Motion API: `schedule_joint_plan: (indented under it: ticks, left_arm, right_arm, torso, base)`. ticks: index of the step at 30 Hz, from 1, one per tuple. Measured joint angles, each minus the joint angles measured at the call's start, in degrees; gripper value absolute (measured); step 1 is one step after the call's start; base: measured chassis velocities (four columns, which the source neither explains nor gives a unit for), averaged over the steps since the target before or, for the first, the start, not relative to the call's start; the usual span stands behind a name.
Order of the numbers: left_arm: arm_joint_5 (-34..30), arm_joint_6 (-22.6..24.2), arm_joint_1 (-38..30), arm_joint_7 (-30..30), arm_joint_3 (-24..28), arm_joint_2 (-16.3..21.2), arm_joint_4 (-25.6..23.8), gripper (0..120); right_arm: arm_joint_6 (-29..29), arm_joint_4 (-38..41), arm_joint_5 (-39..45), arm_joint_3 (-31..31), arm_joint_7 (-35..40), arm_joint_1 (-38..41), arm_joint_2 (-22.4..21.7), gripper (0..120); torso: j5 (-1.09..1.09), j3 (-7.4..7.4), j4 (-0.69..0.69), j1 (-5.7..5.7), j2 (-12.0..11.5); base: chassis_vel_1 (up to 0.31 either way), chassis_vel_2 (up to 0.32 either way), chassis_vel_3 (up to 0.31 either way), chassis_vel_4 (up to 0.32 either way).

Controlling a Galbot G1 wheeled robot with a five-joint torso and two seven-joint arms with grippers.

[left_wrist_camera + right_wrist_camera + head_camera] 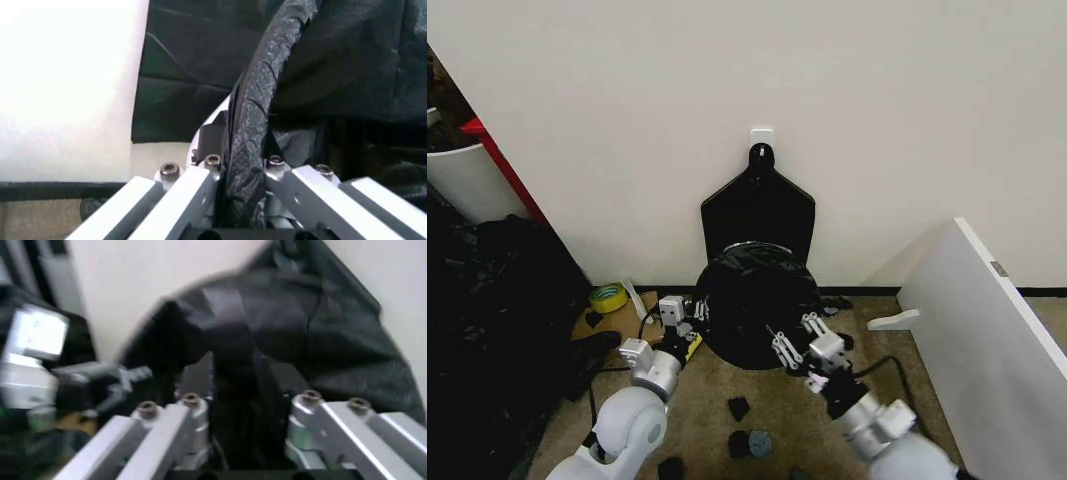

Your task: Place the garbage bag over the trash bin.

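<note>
Against a plain cream wall (847,90), on brown carpet (717,395), the left tool (243,210) clamps a rolled edge of the glossy black plastic garbage bag (757,300); the right tool (243,440) reaches for its opposite side. Left wrist view shows a sliver of the bag-wrapped round white trash bin (217,115).

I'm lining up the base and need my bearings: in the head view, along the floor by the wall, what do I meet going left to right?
Yellow tape roll → left end effector → garbage bag draped over the trash bin → right end effector → white board leaning at the right.
</note>
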Motion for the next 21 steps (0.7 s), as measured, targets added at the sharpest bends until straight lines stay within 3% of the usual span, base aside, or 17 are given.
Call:
schedule_joint_plan:
  ticks: [6, 17, 21]
  left_arm:
    - [1.6, -0.4, 0.2, 0.0, 0.2, -0.5, 0.1, 1]
    - [3.2, -1.1, 0.1, 0.0, 0.3, -0.5, 1.0, 1]
    - [5.9, -2.0, 0.2, 0.3, 0.4, -0.7, 1.4, 1]
  right_arm:
    - [-7.7, -3.8, 0.7, -4.5, 6.2, 6.7, 4.0, 0]
    - [-13.3, -9.2, 2.3, -9.7, 12.5, 14.9, 9.4, 0]
    - [-20.9, -14.4, 8.0, -13.8, 19.3, 23.0, 14.0, 0]
  torso:
    - [0.01, 0.01, 0.03, 0.0, 0.0]
    - [0.0, 0.01, 0.02, 0.0, 0.0]
    - [0.0, 0.01, 0.02, 0.0, 0.0]
  base:
    - [0.0, 0.0, 0.0, 0.0]
    - [0.0, 0.0, 0.0, 0.0]
    - [0.0, 0.0, 0.0, 0.0]
